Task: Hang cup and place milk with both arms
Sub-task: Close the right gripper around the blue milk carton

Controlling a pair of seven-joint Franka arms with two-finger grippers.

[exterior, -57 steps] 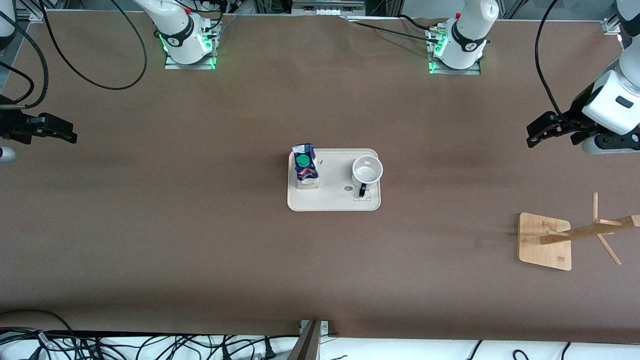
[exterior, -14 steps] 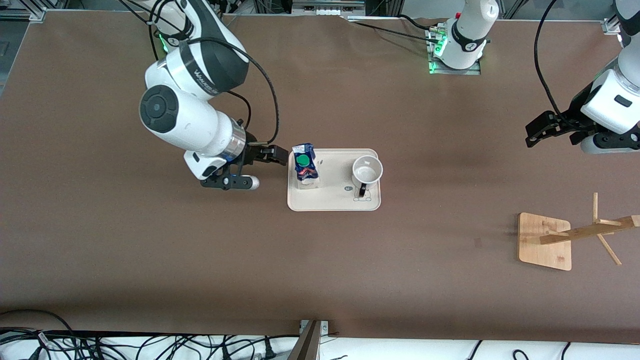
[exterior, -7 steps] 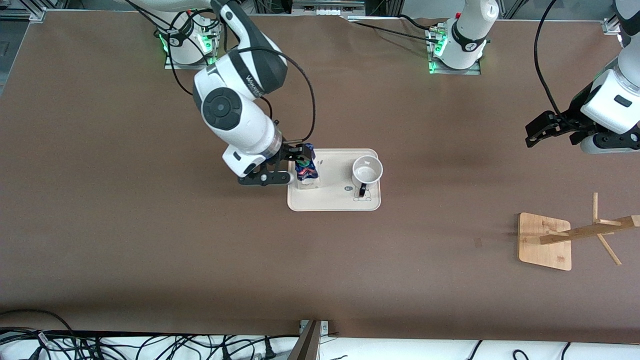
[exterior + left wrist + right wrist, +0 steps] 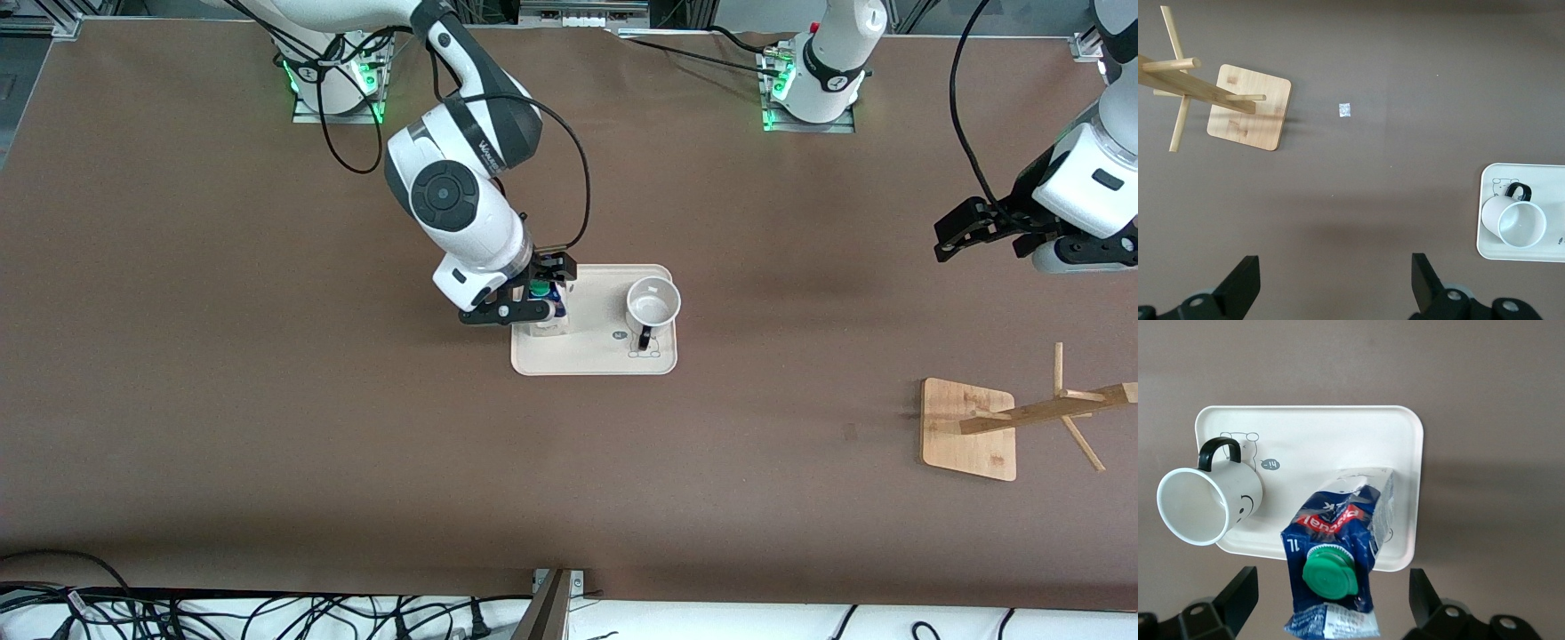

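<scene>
The milk (image 4: 1338,547), a blue and white carton with a green cap, stands on the cream tray (image 4: 594,360) at the tray's end toward the right arm. In the front view its cap (image 4: 539,288) shows between my fingers. My right gripper (image 4: 533,289) is open and straddles the carton's top without touching it, as its wrist view (image 4: 1331,600) also shows. The white cup (image 4: 653,302) with its black handle stands on the same tray toward the left arm's end. It also shows in the right wrist view (image 4: 1211,503). My left gripper (image 4: 956,233) waits open and empty over bare table.
A wooden cup rack (image 4: 969,433) with pegs on a square base stands toward the left arm's end, nearer the front camera than the tray. It also shows in the left wrist view (image 4: 1248,107). A small white scrap (image 4: 1345,110) lies on the brown table.
My right arm has swung in from its end of the table, and its open gripper now sits over the milk's top. The left arm, the cup and the milk have not moved.
</scene>
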